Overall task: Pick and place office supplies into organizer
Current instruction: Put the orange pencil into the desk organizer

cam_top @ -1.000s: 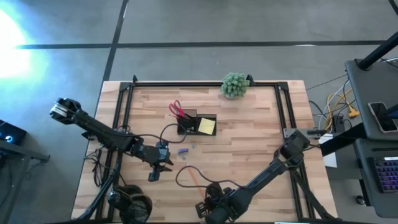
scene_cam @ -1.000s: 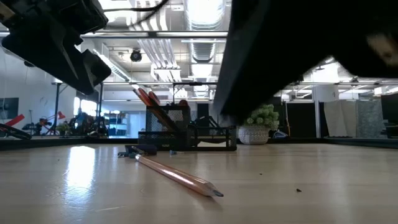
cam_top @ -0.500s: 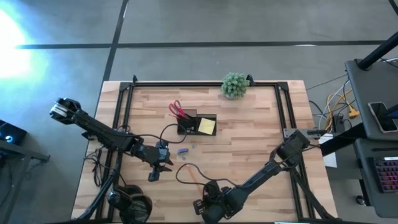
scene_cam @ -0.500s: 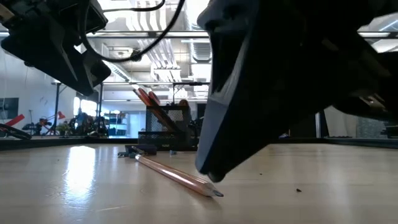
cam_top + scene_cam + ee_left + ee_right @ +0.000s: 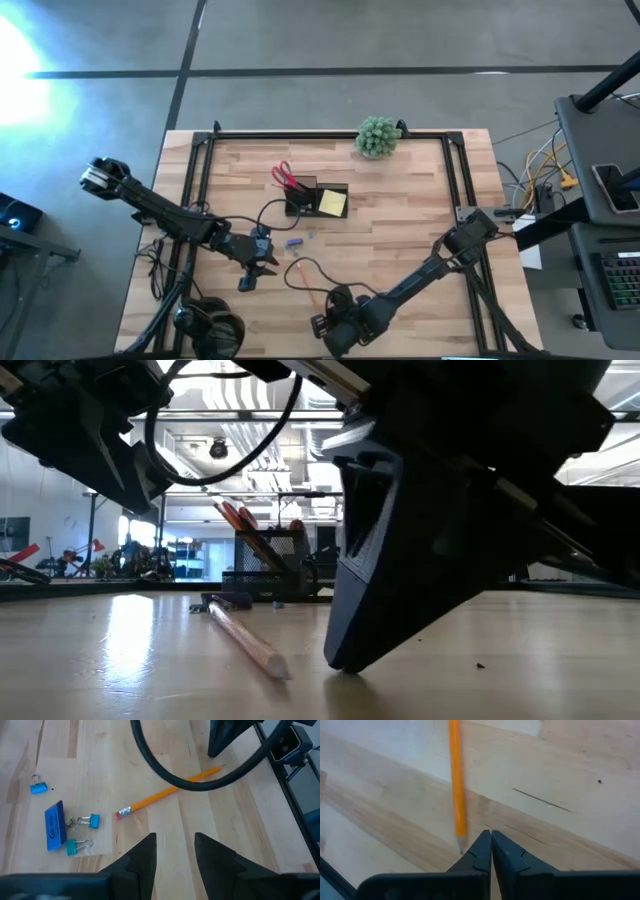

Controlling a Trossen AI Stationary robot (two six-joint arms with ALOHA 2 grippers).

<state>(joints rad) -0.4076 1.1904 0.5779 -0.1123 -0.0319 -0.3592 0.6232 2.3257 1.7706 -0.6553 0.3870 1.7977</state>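
Observation:
An orange pencil (image 5: pixel 316 288) (image 5: pixel 170 792) (image 5: pixel 456 780) lies flat on the wooden table near the near edge. My right gripper (image 5: pixel 322 328) (image 5: pixel 345 660) (image 5: pixel 491 840) is shut, its tips down at the tabletop beside the pencil's sharpened end. My left gripper (image 5: pixel 248 280) (image 5: pixel 175 855) hovers open to the left of the pencil. The black organizer (image 5: pixel 303 190) (image 5: pixel 270 560) stands farther back. Red-handled scissors (image 5: pixel 283 177) stick up from it, and a yellow sticky pad (image 5: pixel 333 203) sits in it. Small blue clips and a blue item (image 5: pixel 294 242) (image 5: pixel 55 827) lie between the organizer and the pencil. My right gripper points its shut fingers (image 5: pixel 479 851) down, slanting, at the table right beside the pencil's sharpened end (image 5: pixel 461 842). I cannot tell whether a finger's outer side touches that end. The pencil lies flat on the table.
A green ball-shaped plant (image 5: pixel 378 136) stands at the far edge. Black headphones (image 5: pixel 215 335) lie at the near left corner. A black cable (image 5: pixel 165 765) loops over the pencil area. Black frame rails (image 5: pixel 200 170) run along the table's sides.
My right gripper has come down toward the table and moved toward the far edge, staying shut. The pencil has turned about on the table: its sharpened end has swung toward the table's left, while its eraser end has stayed about where it was.

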